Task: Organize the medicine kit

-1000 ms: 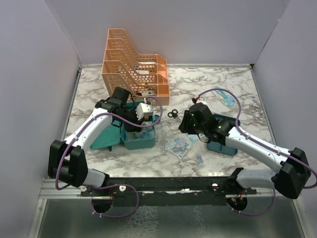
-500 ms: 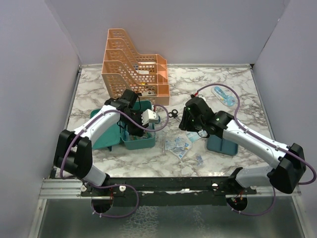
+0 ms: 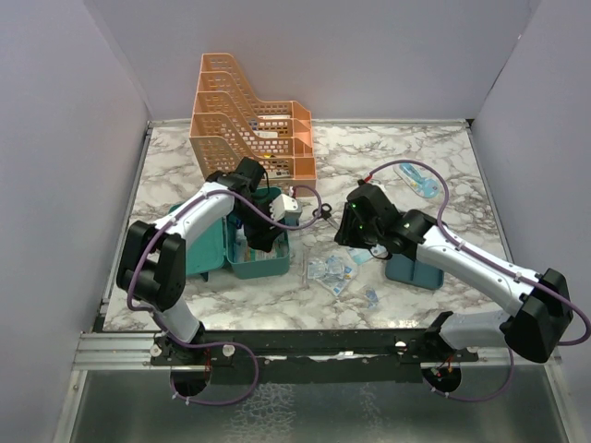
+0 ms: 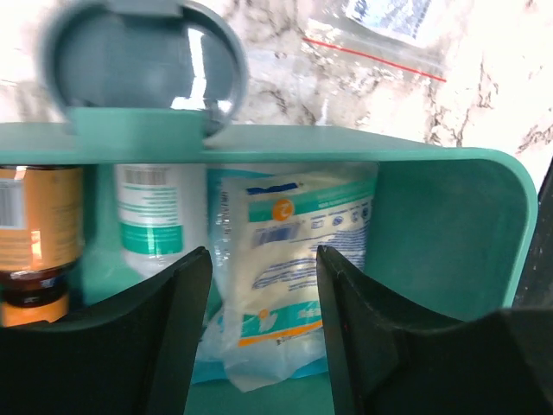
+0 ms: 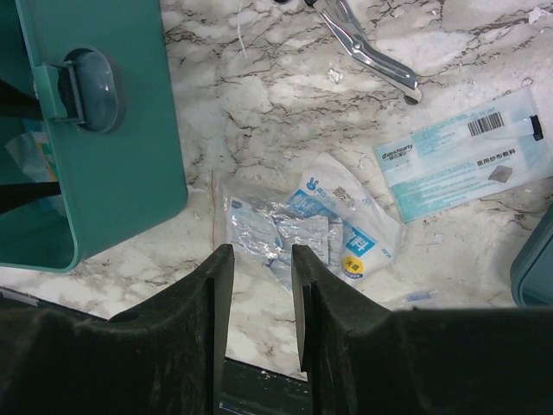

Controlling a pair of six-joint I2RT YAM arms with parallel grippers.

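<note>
The left fingers (image 4: 164, 346) stand open over the medicine kit (image 4: 432, 207), facing a white packet (image 4: 294, 233) inside. Beside the kit, the right fingers (image 5: 173, 346) hang open above foil sachets (image 5: 276, 229) on the tabletop (image 5: 285, 95).

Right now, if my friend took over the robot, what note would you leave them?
Left pincer: open, inside the teal box, over a white pouch.
Right pincer: open, empty, above loose packets on the table.
Done: pouch, brown bottle and white bottle are in the box.
Left: packets, flat sachet and scissors lie outside; teal tray sits apart.
</note>
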